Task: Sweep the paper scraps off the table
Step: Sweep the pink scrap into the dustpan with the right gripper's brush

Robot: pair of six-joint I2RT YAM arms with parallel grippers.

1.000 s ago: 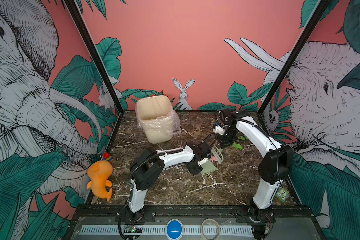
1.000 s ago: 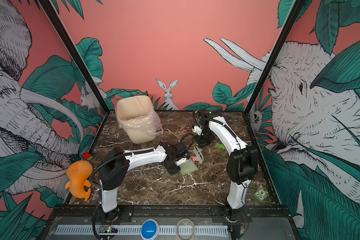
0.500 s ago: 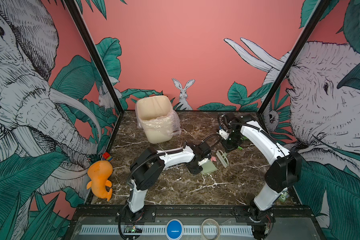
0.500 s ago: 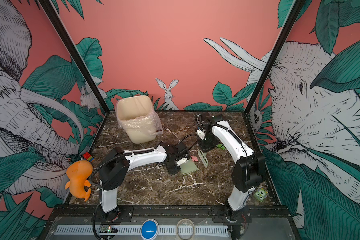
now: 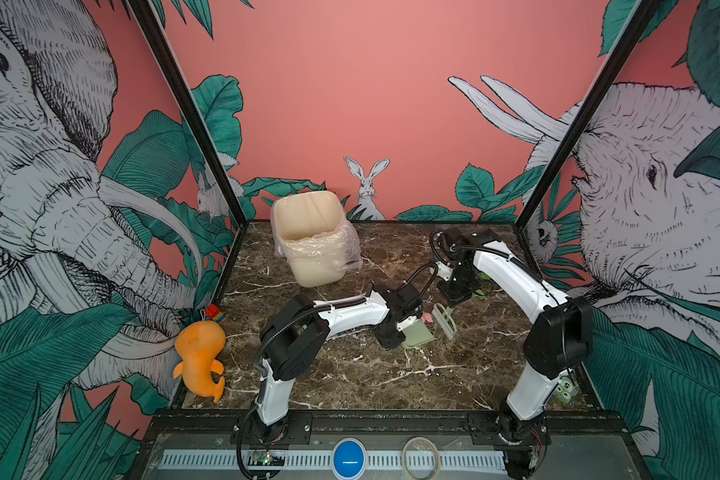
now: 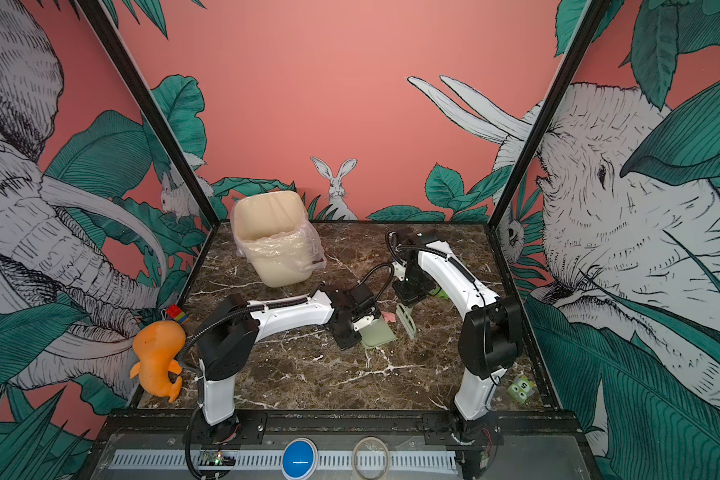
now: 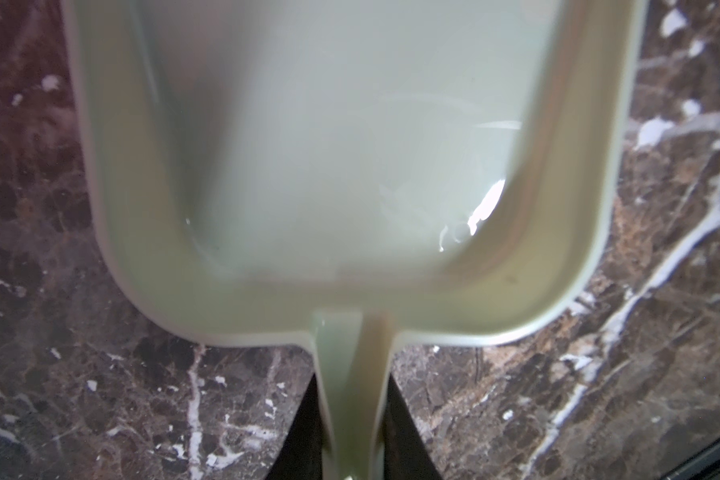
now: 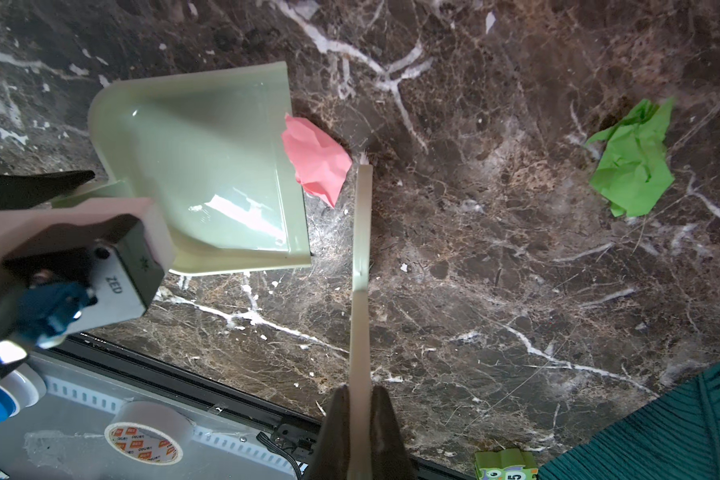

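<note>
Risk: pink scrap (image 8: 316,162) sits at end of dustpan (image 8: 200,166) lip; brush (image 8: 360,249), clamped in right pincer (image 8: 360,432), could flick it past. Left pincer (image 7: 354,436) grips dustpan handle.

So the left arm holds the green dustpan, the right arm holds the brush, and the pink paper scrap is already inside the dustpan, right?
Not quite. The pink paper scrap is not inside the dustpan; it lies on the table at the dustpan's open edge, between dustpan and brush, as the right wrist view shows. The rest is right.
</note>
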